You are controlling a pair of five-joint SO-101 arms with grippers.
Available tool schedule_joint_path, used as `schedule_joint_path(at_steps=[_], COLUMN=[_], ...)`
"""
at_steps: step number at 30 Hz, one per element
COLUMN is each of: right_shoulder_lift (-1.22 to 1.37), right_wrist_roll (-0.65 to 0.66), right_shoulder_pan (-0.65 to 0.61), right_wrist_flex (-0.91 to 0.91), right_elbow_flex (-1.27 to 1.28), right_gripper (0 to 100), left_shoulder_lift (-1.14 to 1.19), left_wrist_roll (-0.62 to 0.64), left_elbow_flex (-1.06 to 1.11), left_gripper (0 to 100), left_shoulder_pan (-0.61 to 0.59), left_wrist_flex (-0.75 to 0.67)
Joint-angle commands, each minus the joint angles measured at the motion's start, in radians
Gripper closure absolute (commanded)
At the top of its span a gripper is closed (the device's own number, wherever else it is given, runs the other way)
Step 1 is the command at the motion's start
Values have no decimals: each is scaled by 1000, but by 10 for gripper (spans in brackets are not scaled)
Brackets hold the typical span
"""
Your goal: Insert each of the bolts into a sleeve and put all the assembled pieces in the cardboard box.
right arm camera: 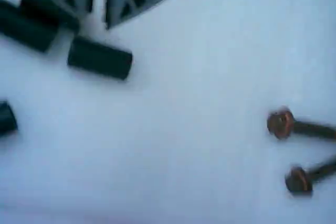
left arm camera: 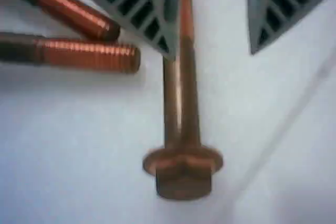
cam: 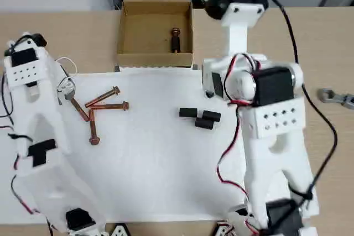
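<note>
I saw four copper bolts (cam: pixel 110 106) lying flat in a loose cluster on the left of the white sheet (cam: pixel 155 181), their shank ends converging and their flanged hex heads pointing outward. Three short black sleeves (cam: pixel 203 124) lay on their sides just beside one another near the sheet's middle. The open cardboard box (cam: pixel 127 31) sat beyond the sheet, holding one assembled piece (cam: pixel 175 40), a bolt in its sleeve

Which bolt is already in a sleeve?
The bolt in the cardboard box: a dark sleeve is on its shank. The other bolts lie bare on the white sheet, apart from the loose sleeves.
</note>
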Motion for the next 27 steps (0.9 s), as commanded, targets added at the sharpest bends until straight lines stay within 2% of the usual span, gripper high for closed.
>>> schedule_joint_path(at_steps=[1,9,15,27], right_shoulder_lift=[-108,-332,-463,-530], right_wrist_roll=[-3,25,46,40], right_shoulder_pan=[10,2,2,2], right_wrist_flex=[-18,-206,-282,-278], right_elbow_flex=[137,459,623,686], right_gripper=[983,987,989,989], left_shoulder_lift=[48,135,175,279], left_wrist_roll=[18,40,46,78], left_elbow_flex=[-114,-196,-196,-194], left_gripper=[914,913,913,913], left_shoulder_pan=[-2,0,0,28], left_wrist_flex=[12,20,-11,-58])
